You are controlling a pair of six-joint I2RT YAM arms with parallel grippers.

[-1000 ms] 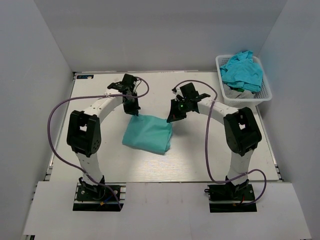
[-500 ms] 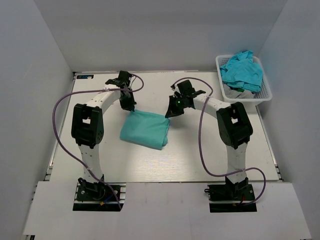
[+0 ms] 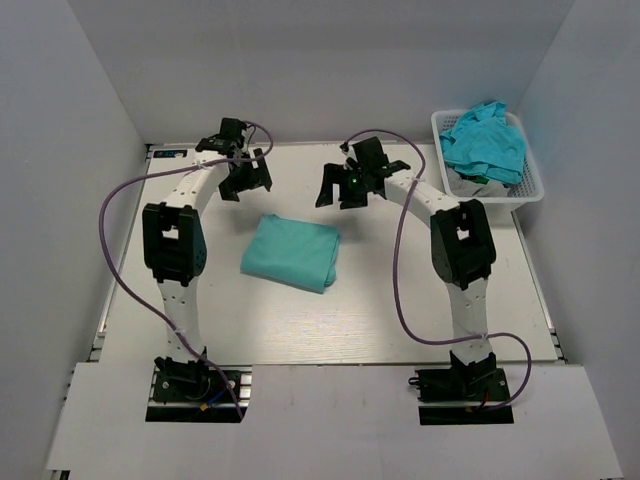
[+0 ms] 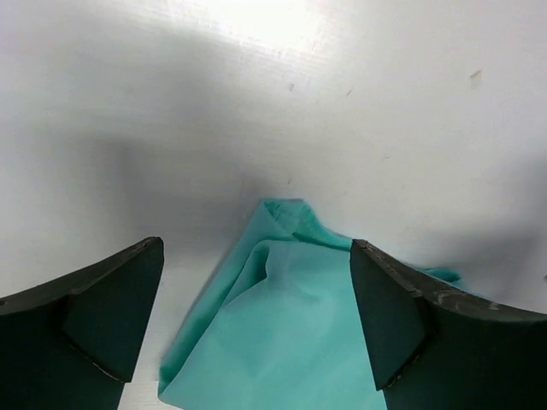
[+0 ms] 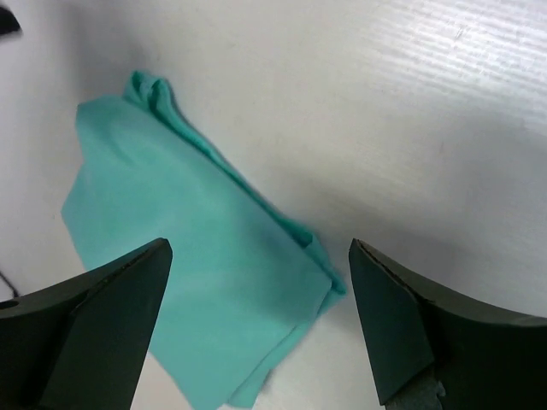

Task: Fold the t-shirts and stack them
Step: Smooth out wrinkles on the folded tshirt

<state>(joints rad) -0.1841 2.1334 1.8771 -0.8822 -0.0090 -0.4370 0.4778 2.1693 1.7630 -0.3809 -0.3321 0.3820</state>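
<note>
Lying flat on table [image 3: 400, 300]: folded t-shirt [image 3: 290, 252], teal-green, roughly rectangular, set slightly askew; used as reference for every position below.
Fold detail: layered edges stacked along right side; far-left corner bunched into a small ridge, seen in left wrist view; surface otherwise smooth, with faint creases.
Left gripper [image 3: 247, 183]: just beyond far-left corner of folded t-shirt, apart from the fabric; pincer spread wide, nothing between the fingers; far-left corner framed between both fingers in own wrist view.
Right gripper [image 3: 342, 195]: just beyond far-right corner of folded t-shirt, apart from the fabric; pincer likewise spread wide and holding nothing; right edge and far corner visible between fingers in own wrist view.
Unfolded t-shirts [image 3: 485, 140]: crumpled turquoise heap, well to the far right of folded t-shirt, piled in white basket [image 3: 500, 203] and rising above its rim; some grey fabric showing underneath.
Basket position: far-right from folded t-shirt, against the enclosure's right wall, well apart from both grippers.
</note>
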